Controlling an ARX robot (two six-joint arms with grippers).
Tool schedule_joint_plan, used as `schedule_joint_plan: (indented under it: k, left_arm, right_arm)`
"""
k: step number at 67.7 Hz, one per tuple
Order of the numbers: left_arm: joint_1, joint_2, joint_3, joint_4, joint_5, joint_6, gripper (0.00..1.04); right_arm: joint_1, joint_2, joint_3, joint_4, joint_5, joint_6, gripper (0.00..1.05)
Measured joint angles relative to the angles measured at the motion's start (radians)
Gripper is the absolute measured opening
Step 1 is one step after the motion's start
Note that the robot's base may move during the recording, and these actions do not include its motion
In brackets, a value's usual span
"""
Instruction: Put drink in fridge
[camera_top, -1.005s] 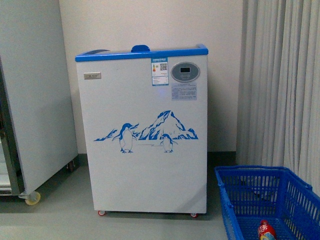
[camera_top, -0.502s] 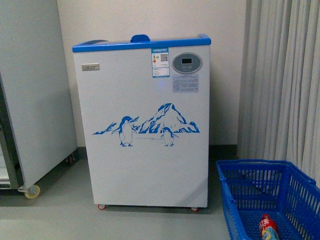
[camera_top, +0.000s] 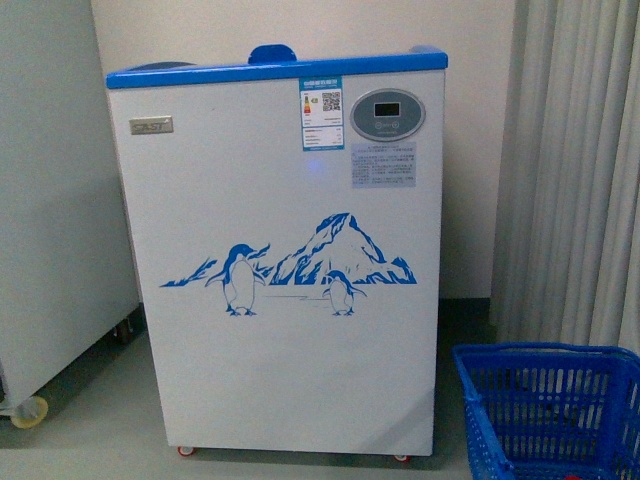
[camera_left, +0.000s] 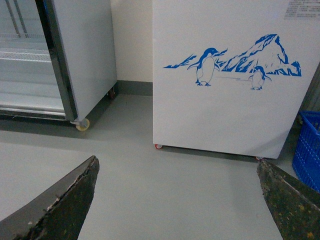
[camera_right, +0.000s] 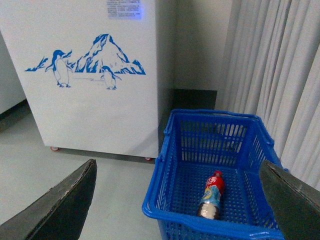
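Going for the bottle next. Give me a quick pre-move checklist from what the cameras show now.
1. Drink located: ok. The drink lies on its side in the blue basket.
2. Drink unobstructed: ok. Nothing lies on it.
3. Right gripper open and empty: ok.
4. Left gripper open and empty: ok.
5. Fridge open on top: cannot tell. The front view shows only its blue rim.

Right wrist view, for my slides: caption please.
Open right gripper faces a drink bottle lying in a blue basket beside the penguin-decal freezer.
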Motion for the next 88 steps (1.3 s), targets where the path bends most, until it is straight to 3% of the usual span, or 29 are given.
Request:
schedule_joint_plan:
  k: [69, 73, 78, 88]
  left_arm:
    - [0.000, 0.000, 0.000, 0.000, 0.000, 0.000, 0.97]
    - [0.000, 0.000, 0.000, 0.000, 0.000, 0.000, 0.97]
    - [0.000, 0.000, 0.000, 0.000, 0.000, 0.000, 0.97]
    - [0.000, 0.000, 0.000, 0.000, 0.000, 0.000, 0.97]
  right_arm:
    - [0.000, 0.001, 0.000, 0.000, 0.000, 0.000, 0.97]
    - [0.004, 0.093, 0.061, -0.161, 0.092, 0.047, 0.97]
    - [-0.091, 0.348, 0.144, -0.287, 0.103, 0.064, 0.97]
    - [-0.314, 0.845, 0.167, 0.003, 0.055, -0.006, 0.97]
